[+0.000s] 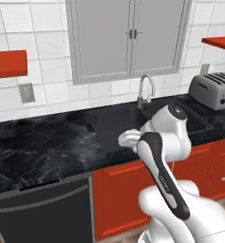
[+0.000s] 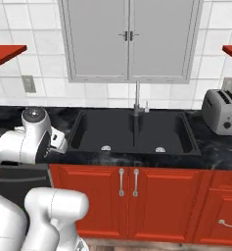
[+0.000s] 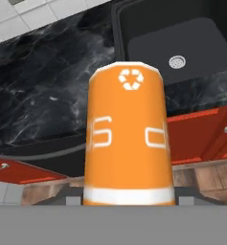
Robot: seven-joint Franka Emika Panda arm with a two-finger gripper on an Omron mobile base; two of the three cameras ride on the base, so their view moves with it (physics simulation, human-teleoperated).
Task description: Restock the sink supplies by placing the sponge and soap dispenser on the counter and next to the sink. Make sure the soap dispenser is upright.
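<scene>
The soap dispenser (image 3: 128,139), an orange bottle with white markings, stands between my fingers in the hand view, and its pump top is hidden. My gripper (image 3: 128,197) is shut on it, with only the finger tips (image 3: 71,199) showing at its sides. In the base views the hand (image 1: 129,138) (image 2: 58,141) hangs over the front edge of the counter (image 1: 42,142) (image 2: 220,147), just left of the sink (image 1: 115,122) (image 2: 132,128). The bottle is above the cabinet fronts, off the counter. The sponge is out of view.
A chrome faucet (image 1: 145,91) (image 2: 137,100) rises behind the sink. A grey toaster (image 1: 213,90) (image 2: 224,112) stands on the counter to the right. Below the counter are a dark dishwasher (image 1: 42,209) and red cabinet doors (image 2: 127,201). Red shelves (image 1: 7,64) hang on the wall.
</scene>
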